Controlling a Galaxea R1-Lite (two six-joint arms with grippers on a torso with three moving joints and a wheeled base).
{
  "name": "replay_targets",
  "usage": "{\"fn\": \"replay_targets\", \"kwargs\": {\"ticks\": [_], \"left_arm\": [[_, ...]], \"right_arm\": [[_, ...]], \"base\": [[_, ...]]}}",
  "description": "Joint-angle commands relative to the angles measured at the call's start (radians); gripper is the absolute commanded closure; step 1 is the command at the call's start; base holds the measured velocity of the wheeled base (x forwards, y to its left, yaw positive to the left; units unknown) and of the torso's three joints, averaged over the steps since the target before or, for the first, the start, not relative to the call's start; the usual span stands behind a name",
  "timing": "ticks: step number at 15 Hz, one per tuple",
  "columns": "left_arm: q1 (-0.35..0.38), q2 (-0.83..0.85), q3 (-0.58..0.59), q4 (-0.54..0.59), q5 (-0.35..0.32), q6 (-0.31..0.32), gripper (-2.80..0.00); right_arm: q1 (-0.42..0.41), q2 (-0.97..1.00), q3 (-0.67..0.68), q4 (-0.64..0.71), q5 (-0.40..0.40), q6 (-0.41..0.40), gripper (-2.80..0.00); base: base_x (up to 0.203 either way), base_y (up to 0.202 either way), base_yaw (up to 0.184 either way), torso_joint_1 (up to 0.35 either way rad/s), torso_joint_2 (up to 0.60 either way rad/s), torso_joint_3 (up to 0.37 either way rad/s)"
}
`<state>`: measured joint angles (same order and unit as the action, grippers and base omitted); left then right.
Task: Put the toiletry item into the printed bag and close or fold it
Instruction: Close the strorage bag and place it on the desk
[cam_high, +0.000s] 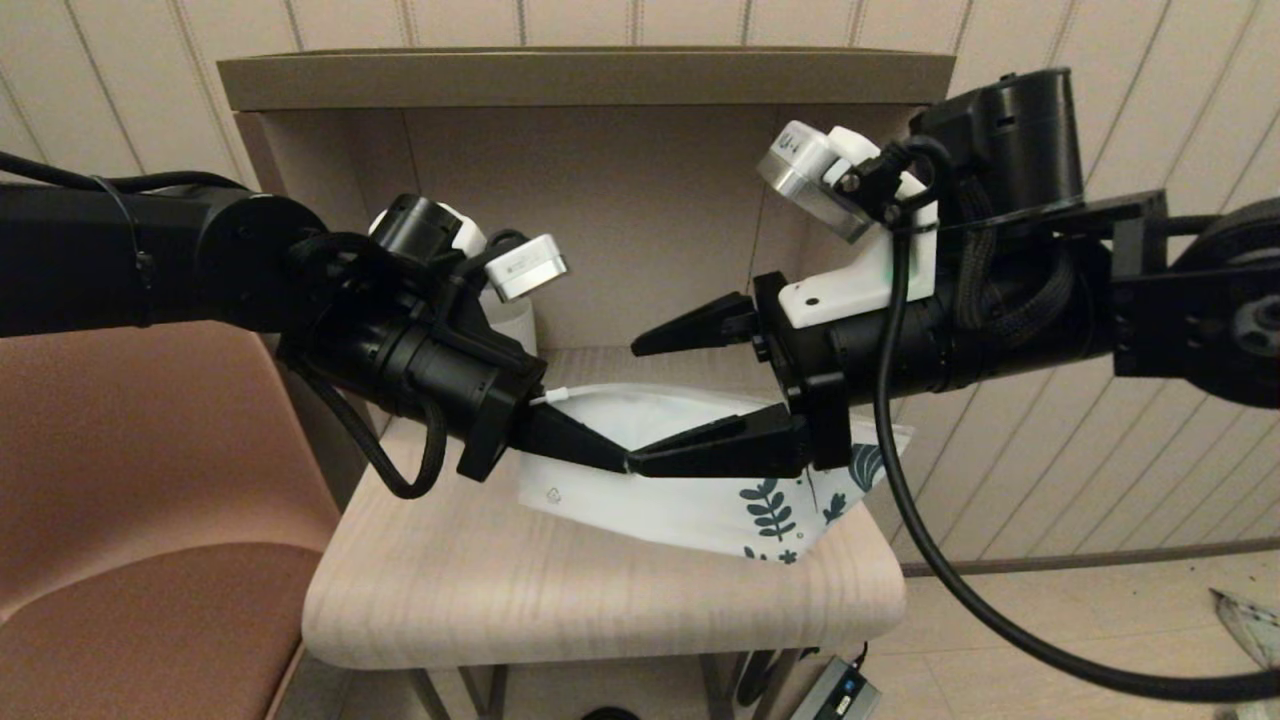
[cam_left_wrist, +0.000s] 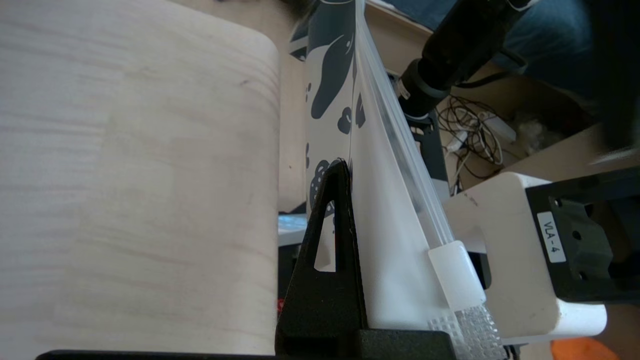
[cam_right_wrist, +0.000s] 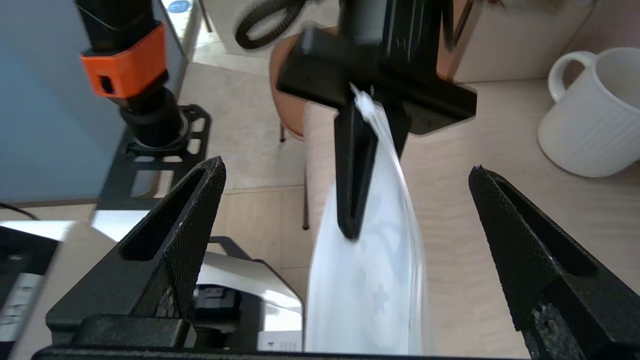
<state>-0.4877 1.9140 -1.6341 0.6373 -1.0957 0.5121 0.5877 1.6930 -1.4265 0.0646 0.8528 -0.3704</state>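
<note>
Black robot arms meet over a pale wooden side table (cam_high: 600, 590). At nine o'clock, the left gripper (cam_high: 610, 458) has its fingers closed on the zip end of a flat white soft pouch printed with dark teal leaves (cam_high: 700, 500), holding it on edge just above the tabletop. At three o'clock, the right gripper (cam_high: 640, 405) hangs spread wide around the pouch, its fingers (cam_right_wrist: 185, 235) not touching it. A white ribbed mug (cam_right_wrist: 595, 115) stands at twelve o'clock. The slim tube cannot be seen.
</note>
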Motion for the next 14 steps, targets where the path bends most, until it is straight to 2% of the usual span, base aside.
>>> {"fn": "replay_targets", "kwargs": {"ticks": [1, 4, 7, 9, 12, 14], "left_arm": [[0.001, -0.004, -0.004, 0.004, -0.006, 0.005, 0.0], [0.003, -0.009, -0.001, 0.004, -0.004, 0.006, 0.0], [0.006, -0.01, -0.001, 0.004, -0.003, 0.008, 0.0], [0.009, -0.013, 0.0, 0.004, -0.003, 0.009, 0.0], [0.009, -0.013, 0.0, 0.004, 0.0, 0.014, 0.0], [0.009, -0.019, -0.001, 0.002, 0.0, 0.021, 0.0]], "right_arm": [[-0.008, -0.004, 0.043, -0.03, 0.003, -0.004, -2.8], [-0.048, -0.023, 0.05, -0.024, 0.009, -0.008, -2.8], [-0.052, -0.032, 0.004, 0.075, 0.011, -0.009, -2.8], [-0.053, -0.03, -0.09, 0.214, 0.01, -0.01, -2.8], [-0.054, 0.002, -0.346, 0.594, 0.006, -0.022, -2.8], [-0.098, 0.061, -0.457, 0.762, 0.001, -0.052, -2.8]], "base": [[0.0, 0.0, 0.0, 0.0, 0.0, 0.0], [0.0, 0.0, 0.0, 0.0, 0.0, 0.0], [0.0, 0.0, 0.0, 0.0, 0.0, 0.0], [0.0, 0.0, 0.0, 0.0, 0.0, 0.0], [0.0, 0.0, 0.0, 0.0, 0.0, 0.0], [0.0, 0.0, 0.0, 0.0, 0.0, 0.0]]}}
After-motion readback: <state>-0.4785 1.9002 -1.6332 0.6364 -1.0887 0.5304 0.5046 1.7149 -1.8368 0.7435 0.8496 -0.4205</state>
